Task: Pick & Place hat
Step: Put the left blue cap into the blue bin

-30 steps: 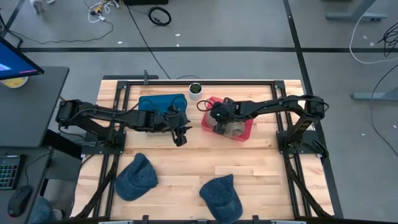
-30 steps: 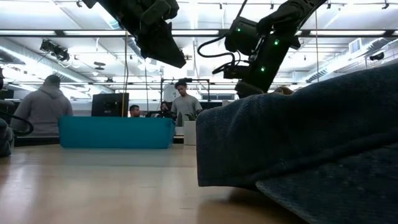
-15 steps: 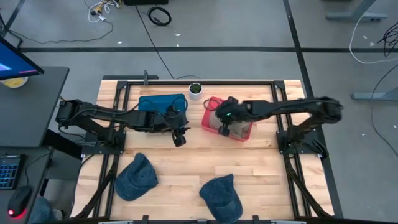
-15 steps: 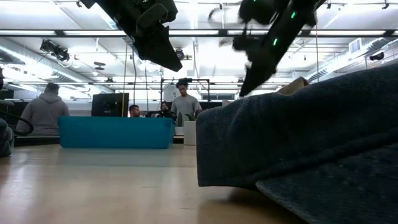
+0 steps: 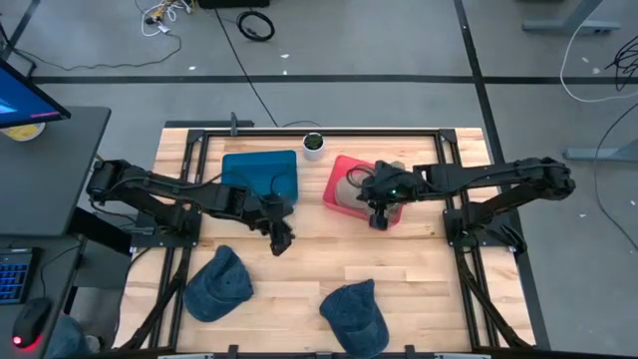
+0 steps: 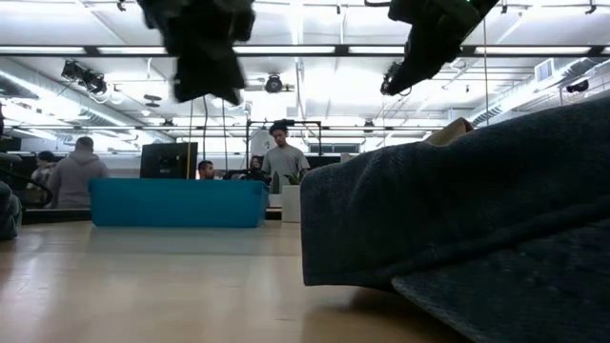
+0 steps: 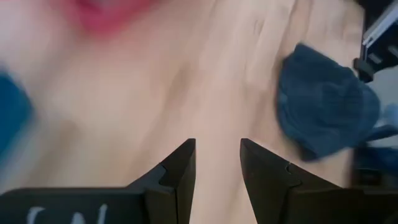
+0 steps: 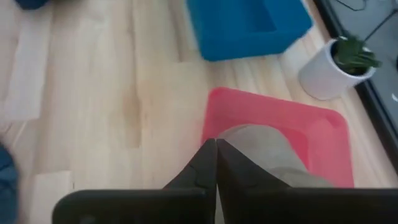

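Note:
A tan hat (image 5: 349,187) lies in the red bin (image 5: 339,168); both also show in the right wrist view, hat (image 8: 264,149) and bin (image 8: 249,106). Two denim hats lie on the table near its front edge, one at the left (image 5: 219,284) and one in the middle (image 5: 354,314). My left gripper (image 5: 282,239) hangs open and empty above bare table between the blue bin (image 5: 261,175) and the left denim hat, its fingers apart in the wrist view (image 7: 216,171). My right gripper (image 5: 377,216) is shut and empty (image 8: 216,158) above the red bin's near right part.
A white pot with a plant (image 5: 313,145) stands at the far edge between the bins. Black frame rails (image 5: 454,214) run along the table's sides. The middle denim hat fills the low view's right (image 6: 477,210). People sit and stand in the room behind the table.
My left gripper has gone toward the table's near edge and a little left, away from the blue bin. My right gripper has drawn back toward the table's right edge, off the tan hat, which stays in the red bin.

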Motion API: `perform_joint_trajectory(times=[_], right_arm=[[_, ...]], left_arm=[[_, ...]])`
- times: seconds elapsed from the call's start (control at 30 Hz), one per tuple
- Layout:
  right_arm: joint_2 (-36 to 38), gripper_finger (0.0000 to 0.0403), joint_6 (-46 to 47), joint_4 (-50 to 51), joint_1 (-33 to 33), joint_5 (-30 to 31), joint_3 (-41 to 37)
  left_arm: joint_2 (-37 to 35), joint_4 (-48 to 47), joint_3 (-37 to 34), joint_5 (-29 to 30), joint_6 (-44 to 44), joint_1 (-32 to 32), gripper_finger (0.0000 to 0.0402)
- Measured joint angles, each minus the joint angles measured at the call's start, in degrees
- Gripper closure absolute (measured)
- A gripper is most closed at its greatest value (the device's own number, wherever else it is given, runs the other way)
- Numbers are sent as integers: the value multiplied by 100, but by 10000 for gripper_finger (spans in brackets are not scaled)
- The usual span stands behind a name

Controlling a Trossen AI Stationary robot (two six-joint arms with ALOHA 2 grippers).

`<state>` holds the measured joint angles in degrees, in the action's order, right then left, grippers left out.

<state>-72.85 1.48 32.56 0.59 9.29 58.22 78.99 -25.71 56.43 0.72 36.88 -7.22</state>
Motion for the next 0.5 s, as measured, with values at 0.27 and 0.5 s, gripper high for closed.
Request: perform_joint_trajectory(times=[0.27, 0.5], right_arm=[[-336, 395, -717, 11, -185, 19, 0], [-493, 395, -863, -27, -182, 29, 8]], left_arm=[[14, -1300, -38, -406, 896, -1116, 273], [14, -1401, -55, -310, 1288, -2386, 270]])
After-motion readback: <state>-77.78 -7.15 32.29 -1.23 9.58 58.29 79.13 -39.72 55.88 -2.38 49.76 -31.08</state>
